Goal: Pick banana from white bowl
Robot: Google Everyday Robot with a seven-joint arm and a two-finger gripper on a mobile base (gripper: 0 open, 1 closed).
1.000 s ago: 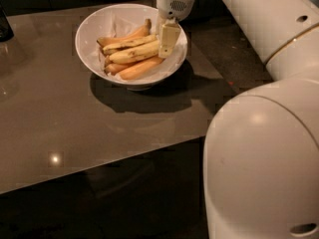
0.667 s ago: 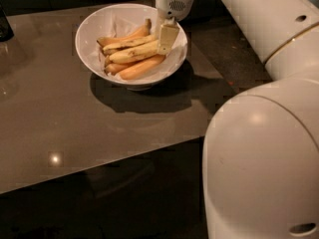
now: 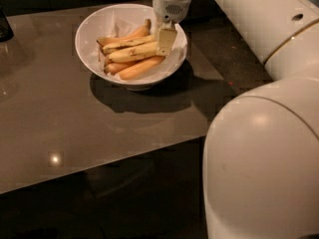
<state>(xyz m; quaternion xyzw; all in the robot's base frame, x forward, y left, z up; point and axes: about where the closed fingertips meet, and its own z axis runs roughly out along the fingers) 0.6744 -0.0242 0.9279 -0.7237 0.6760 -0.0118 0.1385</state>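
several bananas lie heaped in the white bowl (image 3: 93, 23), which stands toward the far right of a glossy brown table (image 3: 60, 113). the banana (image 3: 132, 53), pale, thick and gently curved, lies across the middle of the heap, running left to right. a slimmer spotted banana (image 3: 125, 43) lies just behind it, touching, and orange-toned bananas (image 3: 140, 67) press against its near side, so it is hemmed in on both long sides. the gripper (image 3: 166, 41) hangs straight down from the far side and sits at the banana's right end, inside the bowl's right rim. whether it is spread or pinching cannot be told.

a dark thing (image 3: 4, 24), cut off by the frame, stands at the table's far left corner, well apart from the bowl. the robot's bulky white arm (image 3: 259, 173) fills the right side. the table's right edge passes close to the bowl, and its near edge runs well in front. dark floor (image 3: 124, 203) lies beyond both. left of and in front of the bowl the tabletop is bare apart from the bowl's shadow and a glint of light.

compared with a second ago, the gripper sits a little lower and further left in the bowl. bowl and bananas lie as they did.
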